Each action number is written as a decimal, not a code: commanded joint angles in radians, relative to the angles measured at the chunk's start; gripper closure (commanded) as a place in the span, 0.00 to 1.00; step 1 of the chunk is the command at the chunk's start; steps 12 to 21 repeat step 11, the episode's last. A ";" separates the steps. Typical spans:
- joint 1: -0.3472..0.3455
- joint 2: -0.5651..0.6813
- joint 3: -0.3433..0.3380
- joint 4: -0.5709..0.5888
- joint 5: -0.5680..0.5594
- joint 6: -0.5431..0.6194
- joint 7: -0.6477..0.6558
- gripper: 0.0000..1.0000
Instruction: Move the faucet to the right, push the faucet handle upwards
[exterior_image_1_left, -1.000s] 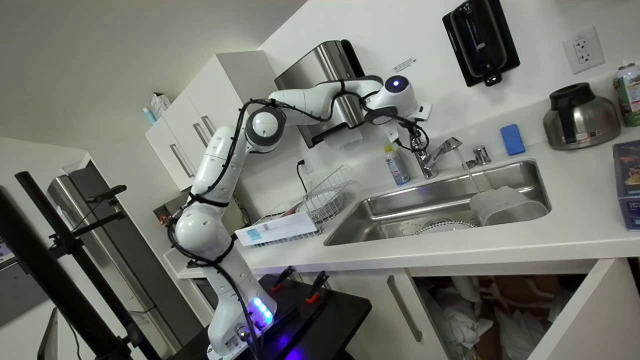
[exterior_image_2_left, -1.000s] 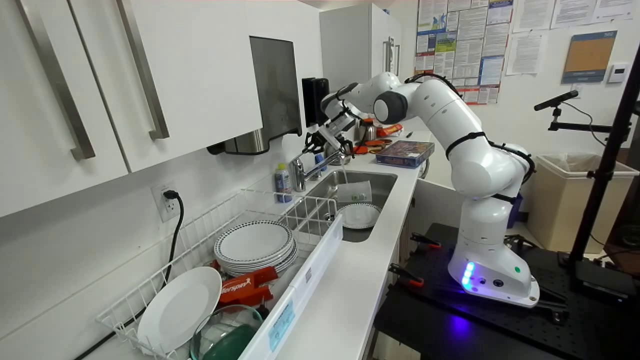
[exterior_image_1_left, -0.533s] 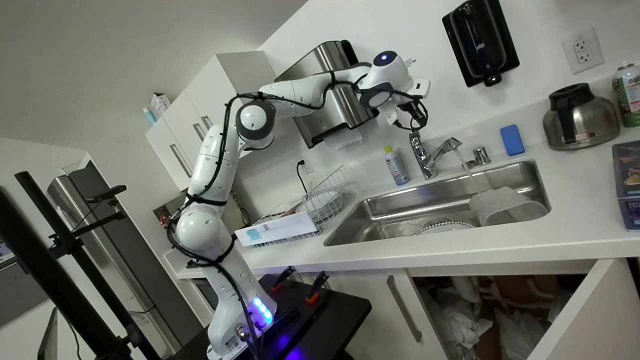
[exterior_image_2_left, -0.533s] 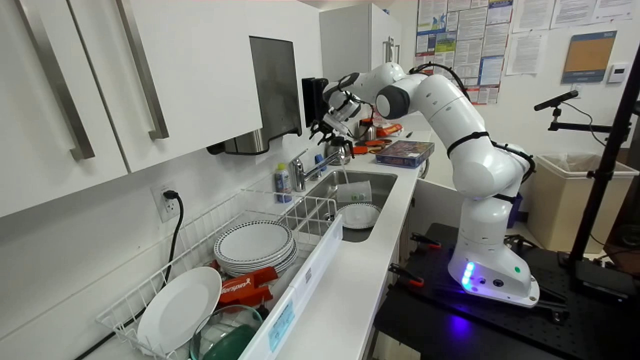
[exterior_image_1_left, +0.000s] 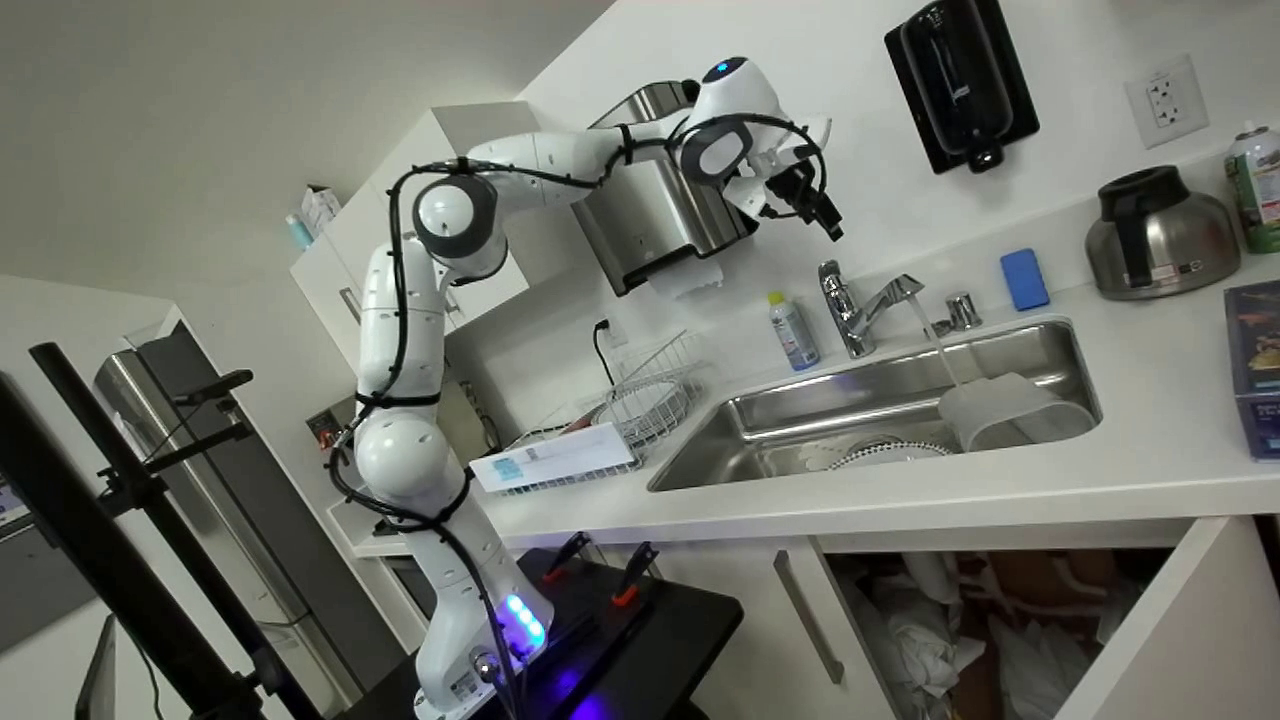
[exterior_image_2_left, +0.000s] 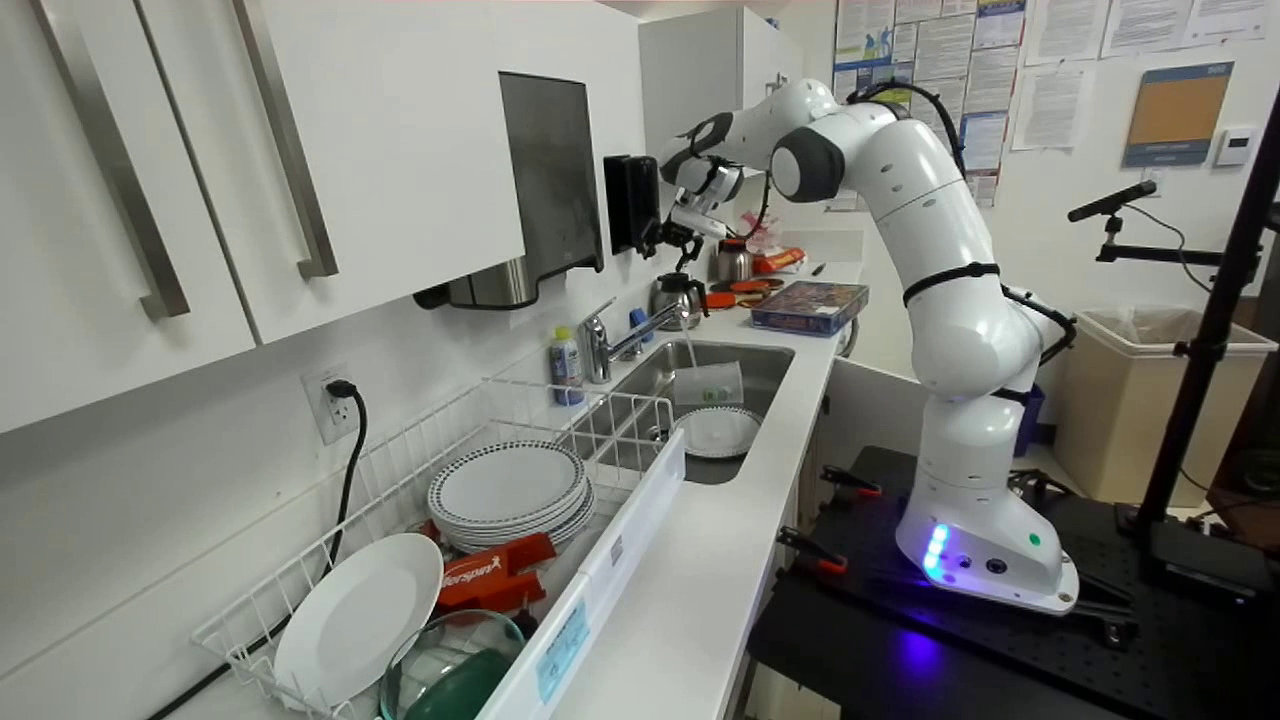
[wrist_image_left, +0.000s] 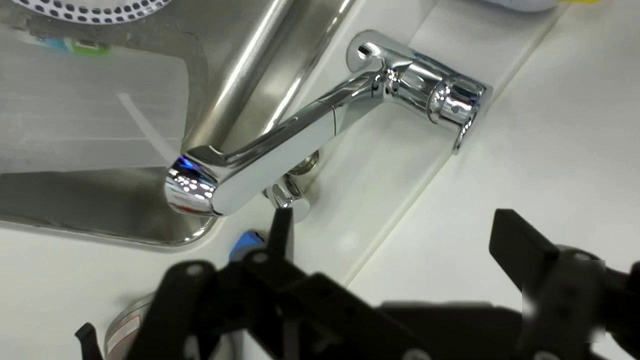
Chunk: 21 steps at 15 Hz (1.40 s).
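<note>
The chrome faucet (exterior_image_1_left: 853, 328) stands upright behind the steel sink (exterior_image_1_left: 800, 418). Its spout (wrist_image_left: 280, 145) reaches over the basin, and water runs from it. In an exterior view the faucet handle (exterior_image_2_left: 602, 309) is a thin lever slanting up from the tap's top; seen from the wrist, the lever's end (wrist_image_left: 467, 131) tops the body at the right. My gripper (wrist_image_left: 394, 215) hangs above the faucet, apart from it, its fingers spread wide with only wall and counter between them. In both exterior views the gripper (exterior_image_1_left: 834, 222) (exterior_image_2_left: 668, 255) is in the air near the wall.
A translucent container (exterior_image_1_left: 1015, 412) lies in the sink under the stream, beside a plate (exterior_image_2_left: 718, 432). A spray bottle (exterior_image_2_left: 566, 365) stands by the faucet. Behind my wrist is a paper towel dispenser (exterior_image_1_left: 655, 215). A steel carafe (exterior_image_1_left: 1165, 240) and a small chrome fitting (exterior_image_1_left: 963, 311) are to the other side.
My gripper has risen up and away from the top of the faucet, uncovering the handle in an exterior view. The faucet and the running water look the same.
</note>
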 joint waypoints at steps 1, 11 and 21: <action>0.077 -0.158 -0.026 -0.217 -0.090 0.023 -0.044 0.00; -0.060 -0.318 0.193 -0.414 -0.312 0.053 -0.029 0.00; -0.060 -0.318 0.193 -0.414 -0.312 0.053 -0.029 0.00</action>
